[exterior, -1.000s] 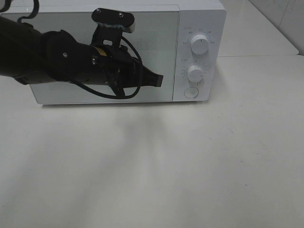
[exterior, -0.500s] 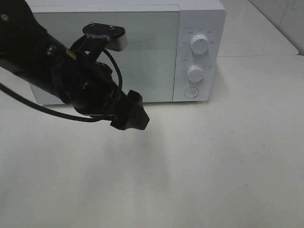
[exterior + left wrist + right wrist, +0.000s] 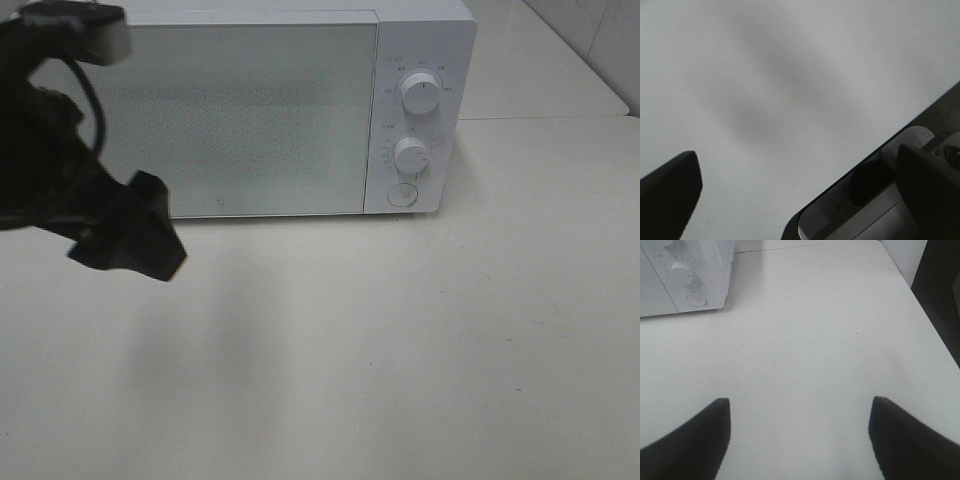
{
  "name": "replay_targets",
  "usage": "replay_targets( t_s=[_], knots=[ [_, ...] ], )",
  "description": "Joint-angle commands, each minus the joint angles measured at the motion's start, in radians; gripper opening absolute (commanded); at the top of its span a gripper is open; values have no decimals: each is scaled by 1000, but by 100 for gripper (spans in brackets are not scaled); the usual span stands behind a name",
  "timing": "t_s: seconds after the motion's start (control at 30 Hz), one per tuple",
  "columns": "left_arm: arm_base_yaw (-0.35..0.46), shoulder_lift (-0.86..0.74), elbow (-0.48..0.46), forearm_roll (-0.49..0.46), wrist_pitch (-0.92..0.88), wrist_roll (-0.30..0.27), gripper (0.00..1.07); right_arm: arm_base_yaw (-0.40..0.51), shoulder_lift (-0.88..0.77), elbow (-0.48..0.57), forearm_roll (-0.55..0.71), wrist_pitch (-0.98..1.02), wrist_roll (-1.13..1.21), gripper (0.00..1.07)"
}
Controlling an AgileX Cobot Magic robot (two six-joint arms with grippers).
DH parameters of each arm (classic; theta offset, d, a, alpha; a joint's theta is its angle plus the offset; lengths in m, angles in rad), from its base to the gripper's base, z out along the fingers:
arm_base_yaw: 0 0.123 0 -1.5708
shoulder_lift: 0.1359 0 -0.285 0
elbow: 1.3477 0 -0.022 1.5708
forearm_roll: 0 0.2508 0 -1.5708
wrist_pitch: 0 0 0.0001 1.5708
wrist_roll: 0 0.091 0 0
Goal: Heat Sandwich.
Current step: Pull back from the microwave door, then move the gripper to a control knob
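**A:** Where is the sandwich?

**B:** I cannot tell. It shows in none of the three views. The microwave (image 3: 240,110) fills the upper part of the high frame. Its door is shut, and the frosted glass lets nothing inside be made out.

**A:** And the controls?

**B:** They sit on the panel to the right of the door. There is an upper knob (image 3: 421,92), a lower knob (image 3: 411,154), and a round button (image 3: 402,194) under them.

**A:** What about the left gripper?

**B:** The left gripper (image 3: 130,240) is at the left edge of the high frame, at middle height. It overlaps the microwave's lower left corner and hangs above the white table (image 3: 400,350). Its own camera shows the two dark fingers (image 3: 667,200) spread wide with bare table and part of a grey and black mechanism in view between them. It is released and holds nothing.

**A:** And the right one?

**B:** The right gripper (image 3: 800,402) is seen only by its wrist camera. Both fingers (image 3: 690,445) stand far apart over bare table, so it is released and empty too. Well beyond it stands the microwave's control end, with a knob and the round button in sight.
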Motion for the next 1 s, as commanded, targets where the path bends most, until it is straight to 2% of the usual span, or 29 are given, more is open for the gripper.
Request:
replay_targets(
  t_s=[0.03,0.07,0.1,0.13,0.23,0.27,0.3,0.43,0.53,0.6,0.63,0.73,0.83,0.87,1.0],
  knots=[
    [92,-74,1,31,77,-36,98,-5,-27,3,1,-4,-5,74],
    [120,-96,1,32,99,-36,98,-5,-27,3,1,-4,-5,74],
    [197,-140,1,34,133,-27,98,-5,-27,3,1,-4,-5,74],
    [197,-140,1,34,133,-27,98,-5,-27,3,1,-4,-5,74],
    [310,-202,1,35,174,-13,98,-5,-27,3,1,-4,-5,74],
    [310,-202,1,35,174,-13,98,-5,-27,3,1,-4,-5,74],
    [384,-241,1,45,209,-9,98,-5,-27,3,1,-4,-5,74],
    [517,-360,42,64,251,-6,98,-5,-27,3,1,-4,-5,74],
    [550,-415,83,65,250,-8,98,-5,-27,3,1,-4,-5,74],
    [575,-519,164,67,249,-13,98,-5,-27,3,1,-4,-5,74],
    [575,-519,164,67,249,-13,98,-5,-27,3,1,-4,-5,74],
    [575,-653,258,70,243,-13,98,-5,-27,3,1,-4,-5,74],
    [575,-711,296,72,243,-14,98,-5,-27,3,1,-4,-5,74],
    [575,-769,338,72,238,-14,98,-5,-27,3,1,-4,-5,74],
    [575,-837,378,72,234,-14,98,-5,-27,3,1,-4,-5,74]
  ],
)
